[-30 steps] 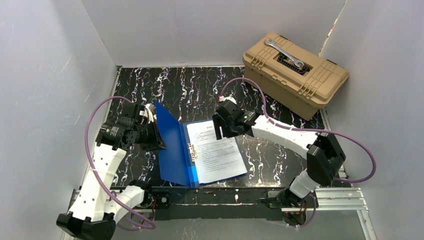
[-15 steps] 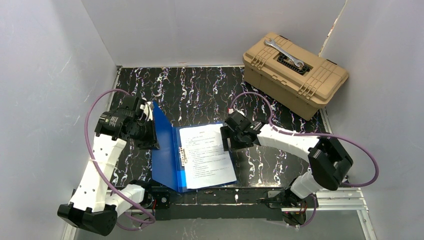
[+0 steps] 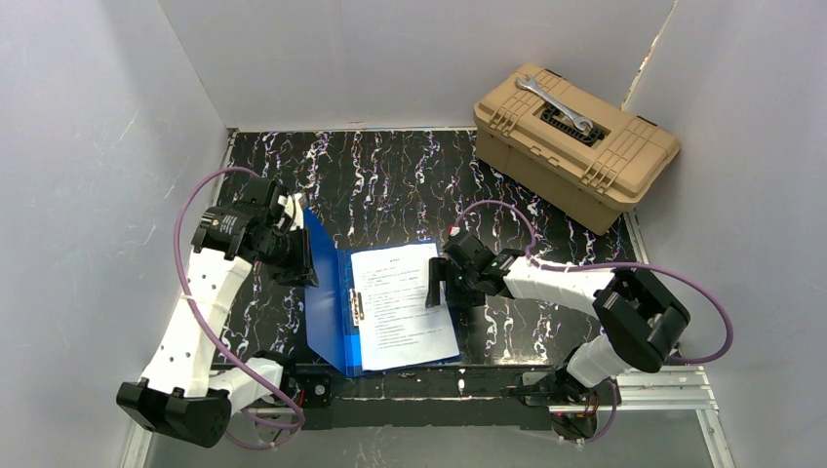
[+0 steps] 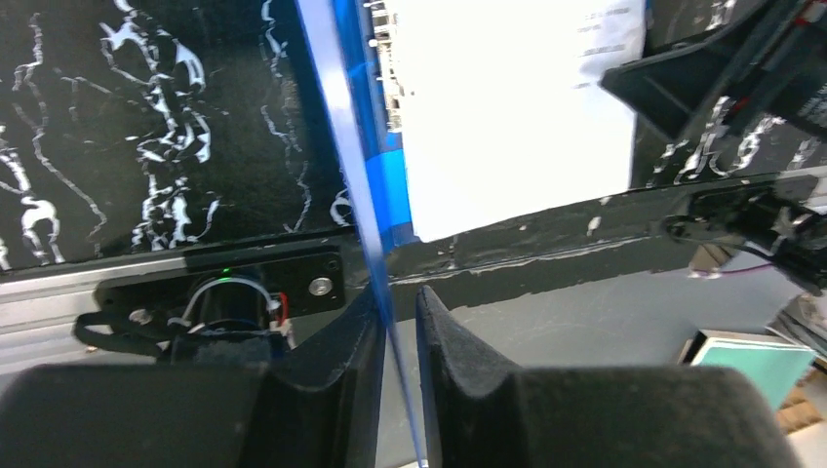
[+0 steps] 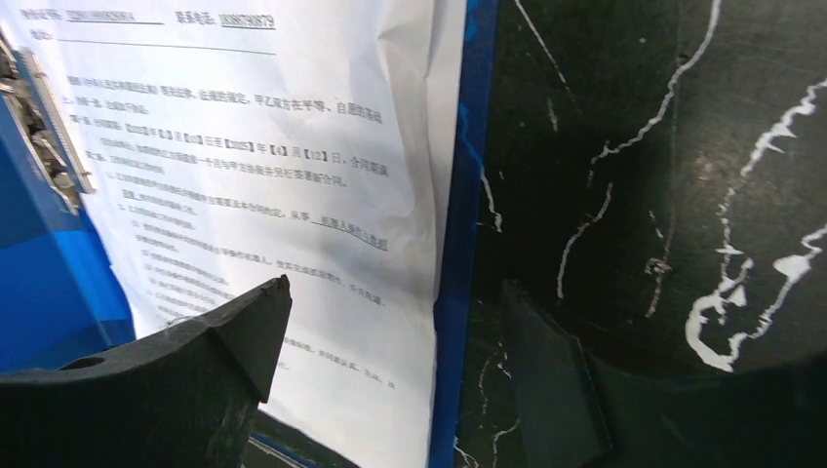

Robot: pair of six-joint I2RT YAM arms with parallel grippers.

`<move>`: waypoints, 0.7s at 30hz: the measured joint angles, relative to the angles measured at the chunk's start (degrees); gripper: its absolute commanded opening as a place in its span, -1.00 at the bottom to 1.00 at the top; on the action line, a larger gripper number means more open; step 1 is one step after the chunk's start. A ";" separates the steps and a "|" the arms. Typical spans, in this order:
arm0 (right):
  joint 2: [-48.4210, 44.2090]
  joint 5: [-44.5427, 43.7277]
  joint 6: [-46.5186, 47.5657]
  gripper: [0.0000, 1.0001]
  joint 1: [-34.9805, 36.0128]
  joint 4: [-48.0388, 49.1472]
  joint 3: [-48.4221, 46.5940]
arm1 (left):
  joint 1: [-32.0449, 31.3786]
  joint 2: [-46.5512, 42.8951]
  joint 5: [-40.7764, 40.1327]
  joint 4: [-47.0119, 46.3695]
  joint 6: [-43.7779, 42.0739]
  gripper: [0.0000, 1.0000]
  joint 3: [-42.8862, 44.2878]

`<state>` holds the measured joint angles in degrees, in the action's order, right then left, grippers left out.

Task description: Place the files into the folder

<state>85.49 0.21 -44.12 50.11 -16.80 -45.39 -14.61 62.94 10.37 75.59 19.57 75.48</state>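
Files (image 3: 402, 310): lying face-up in the open folder (image 3: 327, 292), at 6 o'clock on the table (image 3: 390, 166).
Over the last second, folder and sheets slid toward 7 o'clock and squared up with the near edge, and the cover at their 9 o'clock stands steeper. The right gripper (image 3: 436, 284) moved from the sheets' 12 o'clock edge to their 3 o'clock edge, jaws wide apart astride the paper margin, holding nothing. The left gripper (image 4: 398, 297) flanks the raised cover with a sliver of gap; whether it still pinches cannot be told. Filing looks done; closing the cover remains.
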 measured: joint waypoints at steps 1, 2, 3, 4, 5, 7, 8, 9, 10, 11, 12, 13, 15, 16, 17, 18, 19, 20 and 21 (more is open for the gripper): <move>0.00 0.35 -0.42 0.74 0.00 0.74 0.24 | 0.02 -0.02 0.96 -0.37 -0.07 -0.53 0.15; 0.00 0.83 -0.79 0.74 0.00 1.53 0.39 | 0.02 -0.02 1.70 -0.66 -0.20 -0.45 0.26; 0.00 1.42 -1.11 0.74 0.00 2.69 0.81 | 0.04 -0.09 3.06 -1.38 -0.26 -0.35 0.33; 0.00 1.62 -1.27 0.74 0.00 3.19 0.98 | 0.04 -0.13 4.04 -1.99 -0.31 -0.23 0.33; 0.00 1.99 -1.55 0.74 0.00 3.76 1.16 | 0.04 -0.26 5.49 -2.84 -0.24 -0.12 0.31; 0.00 2.78 -2.27 0.74 -0.02 5.31 1.66 | 0.04 -0.72 8.61 -5.07 0.22 0.05 -0.04; -0.02 3.02 -2.51 0.74 -0.02 5.95 1.90 | 0.04 -1.07 10.25 -6.34 0.59 0.13 -0.50; -0.07 3.26 -2.82 0.74 -0.02 6.69 2.14 | 0.04 -1.46 11.63 -7.45 0.92 0.21 -1.11; -0.07 3.54 -3.19 0.75 -0.07 7.19 2.34 | 0.04 -1.90 13.33 -8.92 1.49 0.33 -2.03; -0.07 3.80 -3.54 0.75 -0.11 7.93 2.62 | 0.04 -2.36 15.21 -10.45 2.05 0.58 -3.15; -0.17 4.04 -3.76 0.75 -0.15 8.39 2.84 | 0.04 -2.80 17.03 -12.15 2.71 0.65 -4.42; -0.28 4.20 -3.91 0.75 -0.17 8.68 3.04 | 0.04 -3.19 18.64 -13.86 3.48 0.70 -5.70; -0.44 4.39 -4.00 0.75 -0.22 9.14 3.30 | 0.02 -4.04 21.40 -17.40 5.46 0.80 -8.26; -0.44 4.48 -4.07 0.75 -0.24 9.38 3.41 | 0.00 -4.55 22.40 -19.17 6.56 0.87 -9.42; -0.46 4.59 -4.13 0.75 -0.22 9.75 3.56 | -0.11 -5.53 23.78 -21.92 8.00 0.96 -11.23; -0.46 4.66 -4.17 0.75 -0.22 9.86 3.58 | -0.15 -6.54 24.94 -24.39 9.46 0.96 -12.90; -0.50 4.70 -4.20 0.76 -0.24 9.92 3.63 | -0.28 -7.67 25.97 -27.36 11.15 0.96 -14.80; -0.50 4.70 -4.20 0.76 -0.24 9.94 3.65 | -0.46 -8.68 26.67 -30.01 12.74 0.97 -16.50; -0.57 4.70 -4.20 0.76 -0.24 9.94 3.69 | -0.87 -10.21 27.50 -33.81 14.84 0.97 -19.10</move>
<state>84.93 4.91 -48.31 49.87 -6.85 -41.69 -15.49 52.73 37.87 41.78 34.41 56.38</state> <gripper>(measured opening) 0.874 0.979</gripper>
